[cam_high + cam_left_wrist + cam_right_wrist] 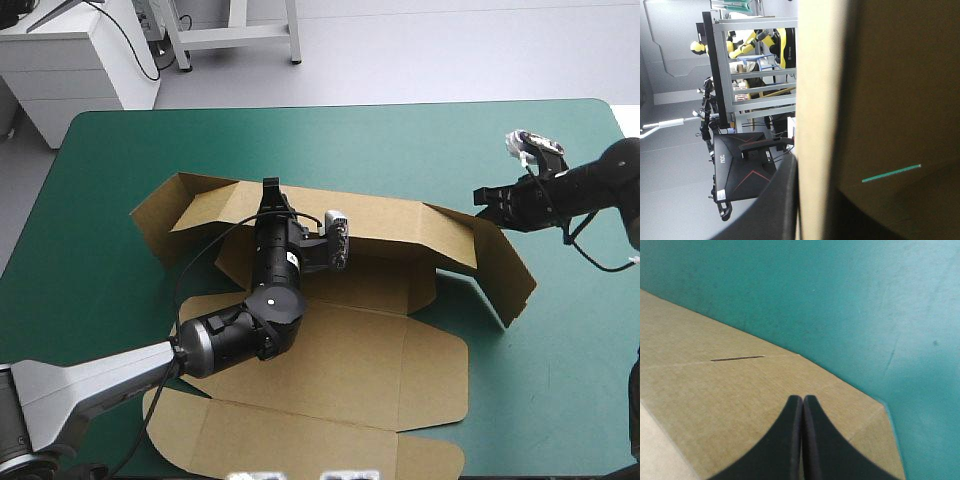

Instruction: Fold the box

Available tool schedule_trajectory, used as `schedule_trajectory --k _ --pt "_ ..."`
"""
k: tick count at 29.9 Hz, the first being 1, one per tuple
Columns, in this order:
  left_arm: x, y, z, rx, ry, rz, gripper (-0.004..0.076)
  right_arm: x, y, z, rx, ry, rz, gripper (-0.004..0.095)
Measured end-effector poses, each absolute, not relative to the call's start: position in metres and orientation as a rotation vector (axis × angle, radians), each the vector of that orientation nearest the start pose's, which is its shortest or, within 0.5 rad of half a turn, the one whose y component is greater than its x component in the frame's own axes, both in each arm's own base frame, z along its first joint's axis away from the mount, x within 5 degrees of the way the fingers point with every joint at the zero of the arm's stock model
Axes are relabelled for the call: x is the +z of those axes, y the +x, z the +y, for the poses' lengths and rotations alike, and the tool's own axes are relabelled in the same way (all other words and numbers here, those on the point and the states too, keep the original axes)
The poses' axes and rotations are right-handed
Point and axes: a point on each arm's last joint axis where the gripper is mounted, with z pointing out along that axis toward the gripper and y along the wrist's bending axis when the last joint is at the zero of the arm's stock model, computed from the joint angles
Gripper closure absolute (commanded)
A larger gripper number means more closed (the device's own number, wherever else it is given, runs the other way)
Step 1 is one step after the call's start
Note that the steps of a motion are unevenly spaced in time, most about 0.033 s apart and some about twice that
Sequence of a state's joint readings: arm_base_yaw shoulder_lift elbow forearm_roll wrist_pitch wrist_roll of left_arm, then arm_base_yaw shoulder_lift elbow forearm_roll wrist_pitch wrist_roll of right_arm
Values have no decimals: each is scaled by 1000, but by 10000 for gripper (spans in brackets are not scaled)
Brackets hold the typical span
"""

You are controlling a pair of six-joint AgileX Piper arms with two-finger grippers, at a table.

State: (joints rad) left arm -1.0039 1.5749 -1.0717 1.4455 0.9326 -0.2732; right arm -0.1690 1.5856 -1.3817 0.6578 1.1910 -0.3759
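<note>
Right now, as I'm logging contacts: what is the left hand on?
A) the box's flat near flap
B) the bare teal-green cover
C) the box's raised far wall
C: the left hand grips the top edge of the raised far wall of the box.

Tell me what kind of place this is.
Probably a robotics lab bench: a table under a teal-green cover, the left gripper shut on a raised wall of the brown box, and the right gripper shut above another flap.
</note>
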Motion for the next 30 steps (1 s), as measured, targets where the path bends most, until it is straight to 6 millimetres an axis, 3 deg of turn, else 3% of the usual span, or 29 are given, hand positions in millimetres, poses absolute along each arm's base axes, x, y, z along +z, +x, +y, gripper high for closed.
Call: schedule_trajectory --k 8,18,27,30 --pt "294 235 -234 1037 1452 1457 732 303 297 -14 950 37 2546 928" --pt "294 235 -234 1039 1452 1457 732 288 256 3 1073 17 2463 926" --pt "294 235 -234 1039 1452 1457 732 276 215 21 1013 12 2210 924" --pt "294 235 -234 1038 1453 1457 732 276 205 30 1020 19 2196 924"
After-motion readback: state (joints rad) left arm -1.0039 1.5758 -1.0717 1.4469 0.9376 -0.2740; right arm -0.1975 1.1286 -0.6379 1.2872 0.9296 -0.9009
